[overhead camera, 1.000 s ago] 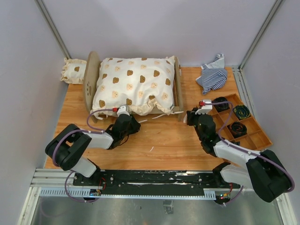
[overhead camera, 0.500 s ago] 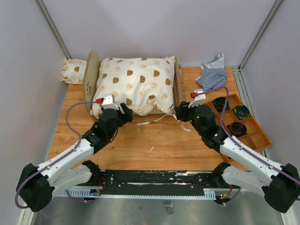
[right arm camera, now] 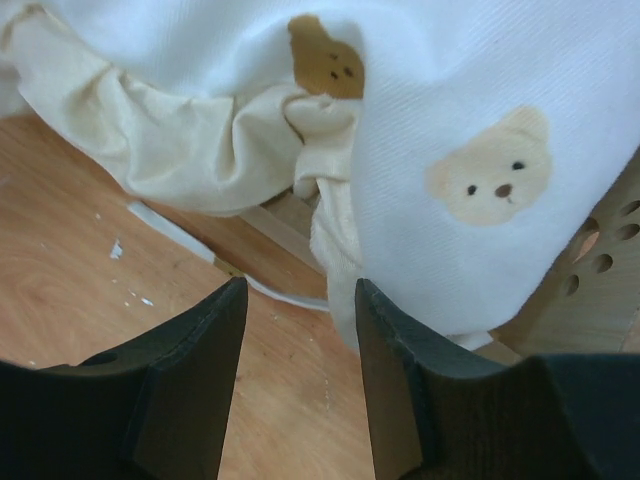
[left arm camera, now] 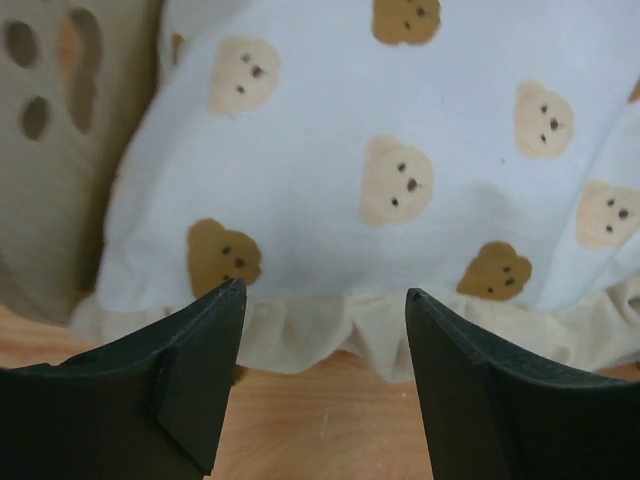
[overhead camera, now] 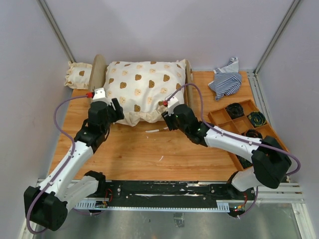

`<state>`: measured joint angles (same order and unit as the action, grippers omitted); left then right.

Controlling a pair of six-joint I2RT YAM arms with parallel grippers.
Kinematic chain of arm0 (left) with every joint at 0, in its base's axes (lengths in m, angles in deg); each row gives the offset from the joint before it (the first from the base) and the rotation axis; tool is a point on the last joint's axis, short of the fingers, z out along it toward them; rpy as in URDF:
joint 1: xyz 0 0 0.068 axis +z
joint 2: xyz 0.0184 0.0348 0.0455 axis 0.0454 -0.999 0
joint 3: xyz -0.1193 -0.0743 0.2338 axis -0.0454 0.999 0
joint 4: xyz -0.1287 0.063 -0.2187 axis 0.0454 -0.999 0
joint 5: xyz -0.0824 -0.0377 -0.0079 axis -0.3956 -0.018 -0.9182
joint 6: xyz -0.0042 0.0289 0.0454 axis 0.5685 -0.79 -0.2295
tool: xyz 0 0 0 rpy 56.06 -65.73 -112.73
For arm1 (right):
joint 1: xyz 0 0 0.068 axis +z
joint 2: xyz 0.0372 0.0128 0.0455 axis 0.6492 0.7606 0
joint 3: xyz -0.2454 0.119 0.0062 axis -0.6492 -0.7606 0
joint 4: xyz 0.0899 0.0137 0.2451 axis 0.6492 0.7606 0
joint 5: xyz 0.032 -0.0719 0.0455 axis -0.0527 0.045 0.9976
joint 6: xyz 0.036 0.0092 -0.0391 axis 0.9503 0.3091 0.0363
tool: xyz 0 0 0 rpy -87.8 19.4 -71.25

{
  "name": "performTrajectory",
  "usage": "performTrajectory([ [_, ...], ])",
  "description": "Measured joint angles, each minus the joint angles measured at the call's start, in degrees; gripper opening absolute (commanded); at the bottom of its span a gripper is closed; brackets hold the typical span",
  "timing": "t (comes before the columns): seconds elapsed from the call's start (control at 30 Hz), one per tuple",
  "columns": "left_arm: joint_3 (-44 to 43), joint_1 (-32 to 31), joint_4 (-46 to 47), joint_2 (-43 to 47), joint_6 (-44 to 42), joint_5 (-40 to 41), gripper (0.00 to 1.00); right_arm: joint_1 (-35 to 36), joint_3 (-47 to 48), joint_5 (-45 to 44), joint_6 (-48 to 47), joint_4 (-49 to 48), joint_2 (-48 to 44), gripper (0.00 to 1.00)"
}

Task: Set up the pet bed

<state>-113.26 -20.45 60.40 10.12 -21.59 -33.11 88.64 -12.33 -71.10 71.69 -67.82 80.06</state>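
Note:
The pet bed stands at the back of the table, and a large cream bear-print cushion covers most of it. Its rounded end boards show at the left and right. My left gripper is open just short of the cushion's front-left frill, with the pawprint-cut left end board beside it. My right gripper is open at the cushion's front-right corner. A strip of the wooden rail and the right end board show there. Nothing sits between either pair of fingers.
A small bear-print cushion lies behind the left end board. A blue-and-white striped cloth is bunched at the back right. A compartmented wooden tray with dark coiled items sits at the right edge. White ties trail on the table.
The left arm has risen by the cushion's front edge, the right one swinging left. The right gripper has gone from shut to open, and the left has opened wider.

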Motion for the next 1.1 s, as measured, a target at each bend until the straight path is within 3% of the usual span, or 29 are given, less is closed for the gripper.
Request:
performTrajectory([
  [0.1, 3.13, 0.04, 0.85, -0.81, 0.20, -7.15, 0.71, 0.24, 0.11, -0.37, -5.11, 0.72, 2.01, 0.41],
  [0.2, 7.87, 0.04, 3.10, -0.66, 1.64, -13.27, 0.75, 0.24, 0.83, -0.90, -10.58, 1.18, 3.91, 0.07],
  [0.23, 9.03, 0.02, 3.80, -0.66, 2.32, -14.97, 0.75, 0.24, 1.36, -1.20, -12.13, 1.62, 4.50, 0.01],
  [0.5, 14.19, -0.70, 13.73, -2.49, 10.56, -24.57, 0.74, 0.24, 2.43, -3.41, -16.92, 5.99, 1.31, 0.00],
  [0.8, 15.10, -14.32, 23.76, -6.69, 16.09, -20.79, 0.76, -2.47, -1.88, 2.14, -15.23, 6.08, -9.51, 0.00],
  [0.97, 15.06, -17.25, 28.87, -13.68, 16.87, -17.99, 0.77, -4.59, -3.28, 5.90, -13.46, 6.71, -10.40, 0.00],
  [1.03, 14.67, -17.62, 29.79, -15.98, 16.90, -16.70, 0.73, -4.96, -3.50, 7.17, -12.76, 7.23, -11.21, 0.00],
  [1.1, 13.18, -18.03, 30.21, -18.82, 16.83, -15.08, 0.62, -5.29, -3.50, 8.17, -12.00, 7.21, -11.82, 0.00],
])
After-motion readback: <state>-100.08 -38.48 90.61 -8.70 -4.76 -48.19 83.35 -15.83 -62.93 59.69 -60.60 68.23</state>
